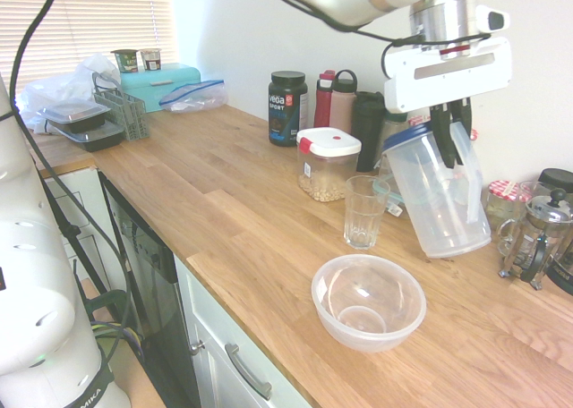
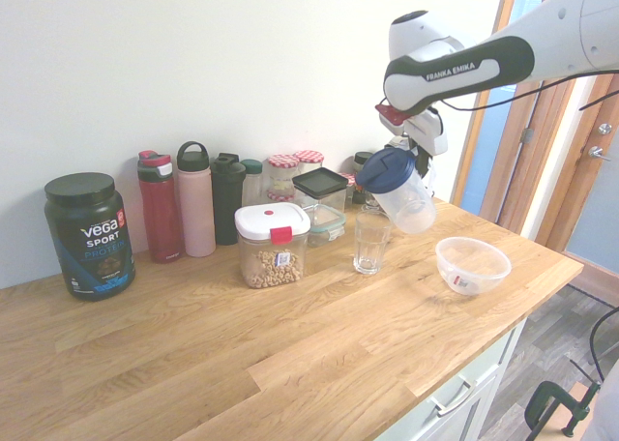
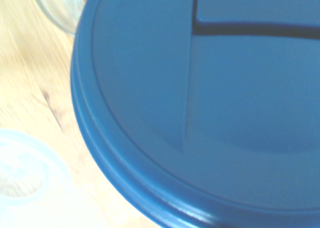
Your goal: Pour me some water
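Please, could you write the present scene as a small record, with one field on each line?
claw: shut on the pitcher's handle
pitcher: blue lid on, held tilted above the counter
drinking glass: upright on the counter
clear bowl: on the counter, near the glass
white-lidded container: holds small beige pieces
water: cannot tell

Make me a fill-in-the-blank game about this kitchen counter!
1. The pitcher in the robot's hand has a ____ lid.
2. The lid of the container of oats-like bits is mostly ____.
3. The drinking glass has ____ water in it.
4. The bowl is see-through and ____ in shape.

Missing words: blue; white; no; round.
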